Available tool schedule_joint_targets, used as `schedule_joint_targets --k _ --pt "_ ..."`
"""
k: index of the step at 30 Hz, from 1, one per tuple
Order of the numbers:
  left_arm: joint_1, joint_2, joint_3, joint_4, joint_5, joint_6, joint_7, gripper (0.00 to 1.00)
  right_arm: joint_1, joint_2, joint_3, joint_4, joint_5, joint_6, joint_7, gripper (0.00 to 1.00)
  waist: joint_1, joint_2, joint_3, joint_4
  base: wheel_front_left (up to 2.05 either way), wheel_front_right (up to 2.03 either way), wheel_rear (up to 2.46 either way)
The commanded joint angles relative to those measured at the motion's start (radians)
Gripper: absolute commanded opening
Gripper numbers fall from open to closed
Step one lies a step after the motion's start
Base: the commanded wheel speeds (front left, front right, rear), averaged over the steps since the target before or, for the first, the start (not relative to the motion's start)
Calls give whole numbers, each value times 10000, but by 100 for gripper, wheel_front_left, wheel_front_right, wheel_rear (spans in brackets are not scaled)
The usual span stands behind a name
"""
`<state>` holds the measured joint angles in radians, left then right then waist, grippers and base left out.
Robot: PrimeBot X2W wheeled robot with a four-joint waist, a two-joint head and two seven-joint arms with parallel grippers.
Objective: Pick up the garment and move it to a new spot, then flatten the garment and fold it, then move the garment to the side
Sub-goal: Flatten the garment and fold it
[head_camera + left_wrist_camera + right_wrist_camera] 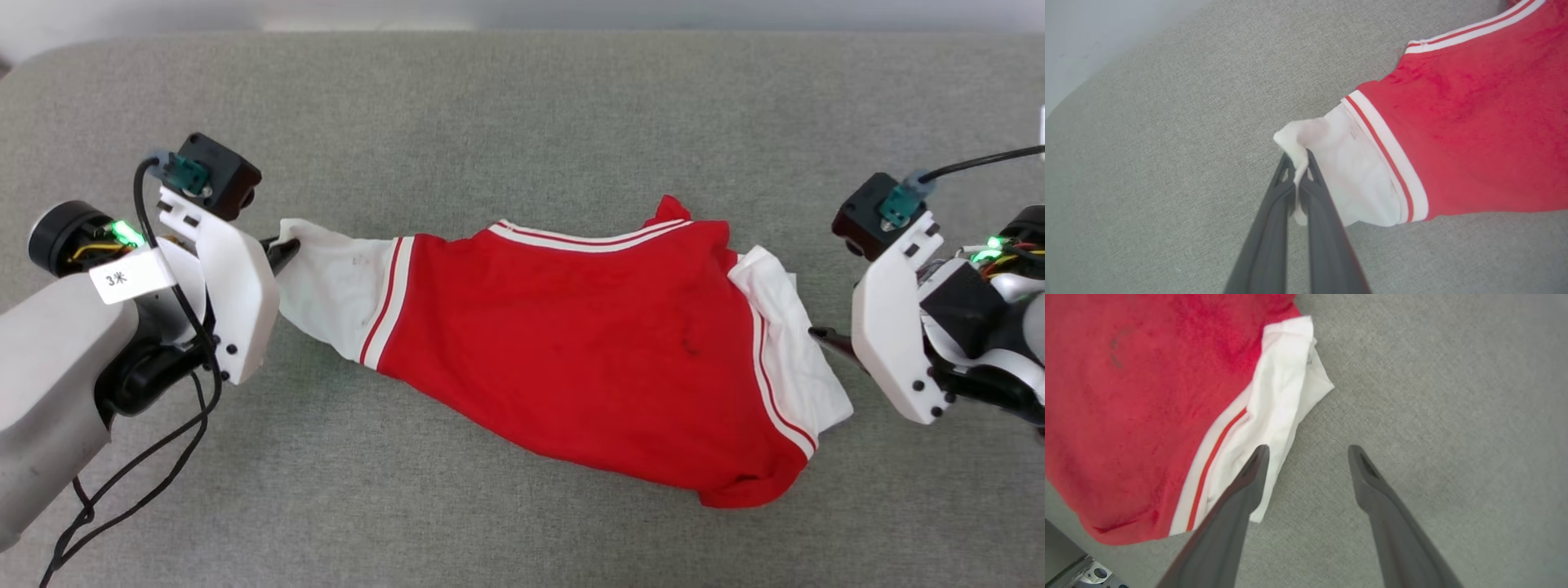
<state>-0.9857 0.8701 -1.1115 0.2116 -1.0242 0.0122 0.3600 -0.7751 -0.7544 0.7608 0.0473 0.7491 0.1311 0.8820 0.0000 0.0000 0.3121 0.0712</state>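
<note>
The garment (588, 343), a red T-shirt with white sleeves and red-and-white striped trim, lies stretched across the grey surface with its back or plain side up. My left gripper (286, 251) is shut on the tip of the white left sleeve (1347, 171), the cloth pinched between the dark fingers (1314, 192). My right gripper (1308, 451) stands open beside the other white sleeve (1278, 416). One fingertip (1257, 457) overlaps the sleeve's edge and the other is over bare surface. In the head view the right gripper (820, 335) sits just right of that sleeve. The lettering is hidden.
The grey fabric-covered surface (522, 114) spreads wide around the shirt, with a pale wall beyond its far edge. A black cable (147, 457) hangs from my left arm at the lower left. A bit of metal shows at the lower left of the right wrist view.
</note>
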Motion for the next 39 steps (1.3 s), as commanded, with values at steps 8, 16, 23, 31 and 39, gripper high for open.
schedule_joint_targets --k 8,16,23,31,39 --pt "-331 -228 61 -97 197 75 -143 0 -312 943 1465 2130 413 -4 -583 100 0 0 798 356 0 0 0" --pt "-186 -384 10 219 143 -40 -314 0 -392 1129 2790 2982 549 7 -2096 0 0 0 689 325 0 0 0" --pt "-35 -324 95 304 217 -46 -816 0 -1166 555 2575 2893 905 -8 -4202 0 0 0 -317 113 0 0 0" --pt "-168 7 463 -463 364 250 -1527 0 -1183 -563 2004 2244 1383 -7 -5639 0 0 0 -1233 -102 0 0 0" --pt "-892 160 1042 -1219 623 633 -1947 0 -1719 -1159 860 1489 1150 -7 -6088 0 0 0 -1334 -236 0 0 0"
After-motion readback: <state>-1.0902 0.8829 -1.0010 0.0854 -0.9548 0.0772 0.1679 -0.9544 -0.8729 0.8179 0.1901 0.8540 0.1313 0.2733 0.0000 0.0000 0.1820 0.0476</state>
